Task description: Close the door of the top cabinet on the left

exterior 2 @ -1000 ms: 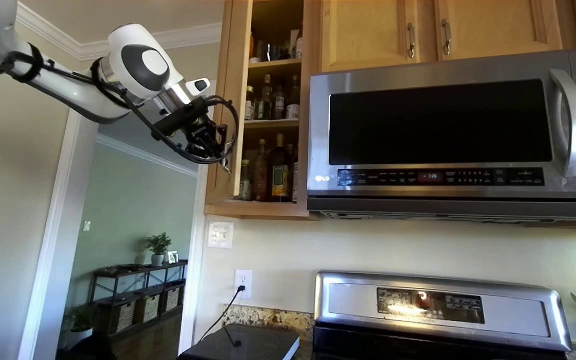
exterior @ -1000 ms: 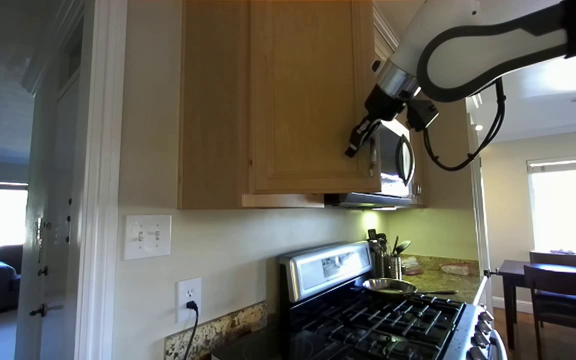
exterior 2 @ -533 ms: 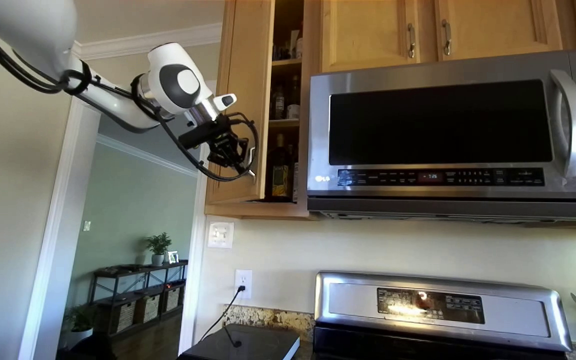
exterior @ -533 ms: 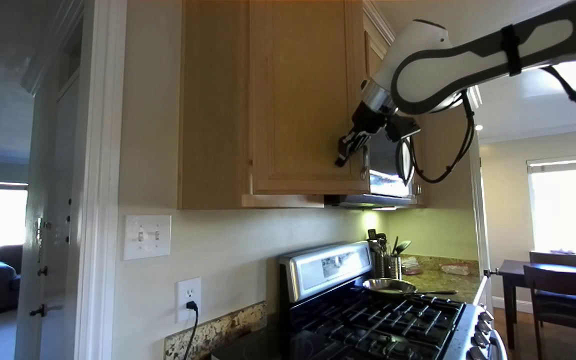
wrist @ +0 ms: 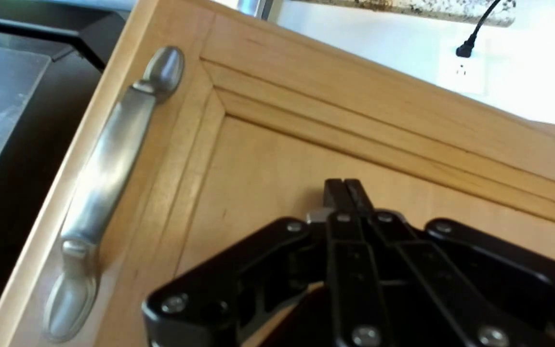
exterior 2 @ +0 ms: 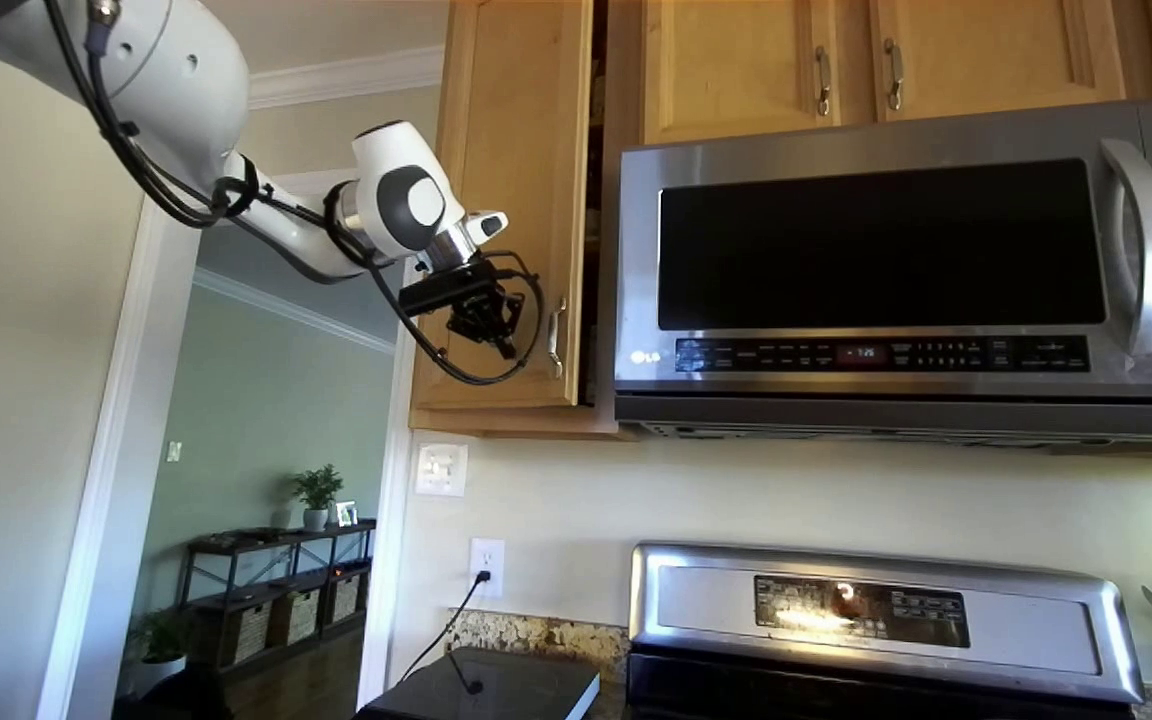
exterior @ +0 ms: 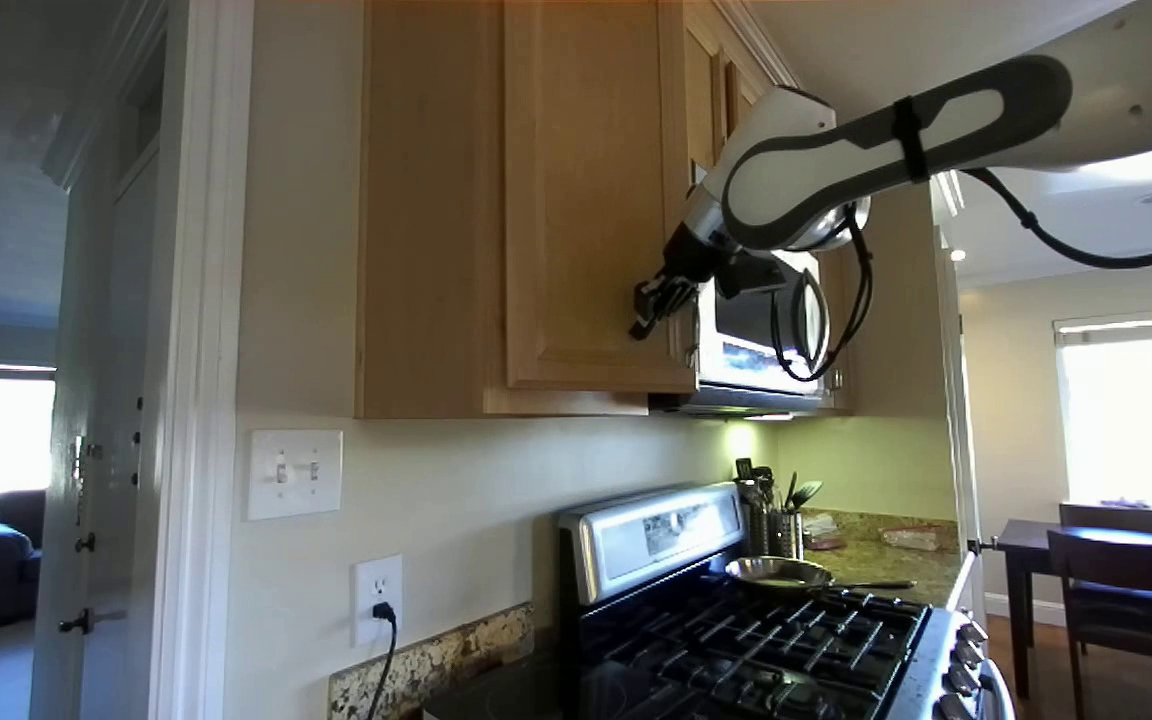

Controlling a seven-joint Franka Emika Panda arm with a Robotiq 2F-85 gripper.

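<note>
Fingers (wrist: 334, 193) are sitting clenched together. I'm holding the gripper (wrist: 344, 185) over the panel of the door (wrist: 277, 159), near the silver handle (wrist: 110, 168); can't tell if the tips are touching the wood. Door is standing slightly ajar on the top cabinet (exterior: 431, 210), showing a narrow dark gap beside the microwave (exterior 2: 876, 250) in an exterior view.

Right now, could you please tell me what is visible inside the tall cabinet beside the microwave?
Past the ajar door, the cabinet shows only a dark strip of its inside, too narrow for me to identify any contents. The door hides the rest.
</note>
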